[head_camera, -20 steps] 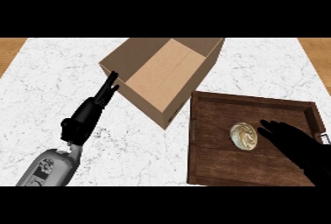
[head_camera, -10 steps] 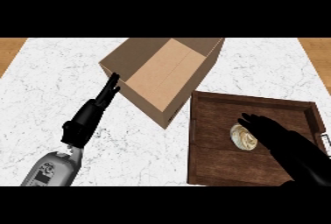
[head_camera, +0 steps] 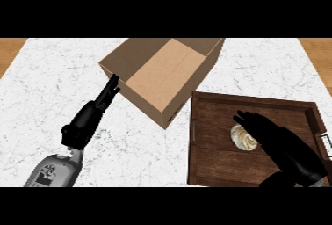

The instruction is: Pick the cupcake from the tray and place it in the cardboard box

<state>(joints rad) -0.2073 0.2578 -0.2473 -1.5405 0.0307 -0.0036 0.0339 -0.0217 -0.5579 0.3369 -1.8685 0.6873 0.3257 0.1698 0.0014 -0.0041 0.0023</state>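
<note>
Right hand (head_camera: 279,140) hovers over the cupcake (head_camera: 241,137) on the tray (head_camera: 214,167) — fingers straight, holding nothing. Left hand (head_camera: 91,116) rests flat-fingered beside the box (head_camera: 162,74) — empty too.

no readable text, labels or numbers, any forearm marking too blurred

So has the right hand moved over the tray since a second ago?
Yes. The right hand has slid left across the wooden tray, toward the cardboard box, and now covers the right side of the cupcake.
</note>
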